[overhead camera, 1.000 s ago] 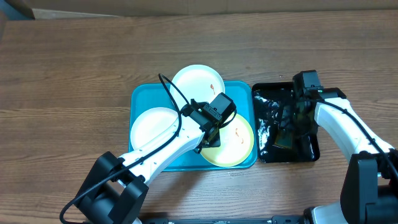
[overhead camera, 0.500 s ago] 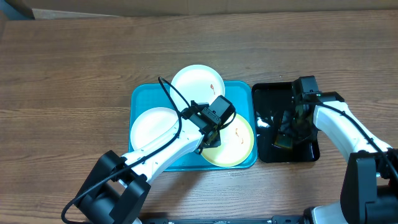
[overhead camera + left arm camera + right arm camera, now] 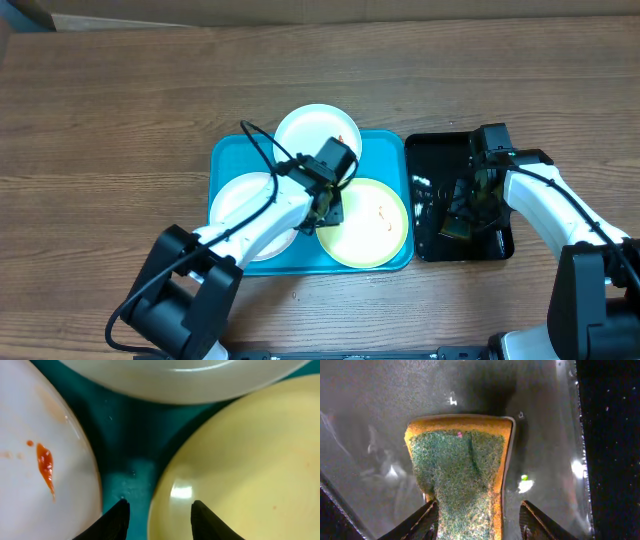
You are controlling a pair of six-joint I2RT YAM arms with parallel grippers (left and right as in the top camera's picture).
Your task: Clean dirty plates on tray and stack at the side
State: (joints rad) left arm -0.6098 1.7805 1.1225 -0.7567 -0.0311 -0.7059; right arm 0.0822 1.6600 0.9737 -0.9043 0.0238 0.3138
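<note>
Turquoise tray (image 3: 226, 158) on the wooden worktop (image 3: 120, 110), carrying all three plates: rear white plate (image 3: 318, 128), overhanging the far rim; left white plate (image 3: 238, 205); yellow-green plate (image 3: 375, 225). Since the earlier frames the left gripper (image 3: 325, 207) has shifted leftward off the yellow-green plate and now hangs low over the gap where the plates meet, fingers apart and empty. A red smear (image 3: 45, 462) marks the left white plate. Right gripper (image 3: 466, 208) remains in the black tray (image 3: 432, 150), open around the sponge (image 3: 462, 460).
</note>
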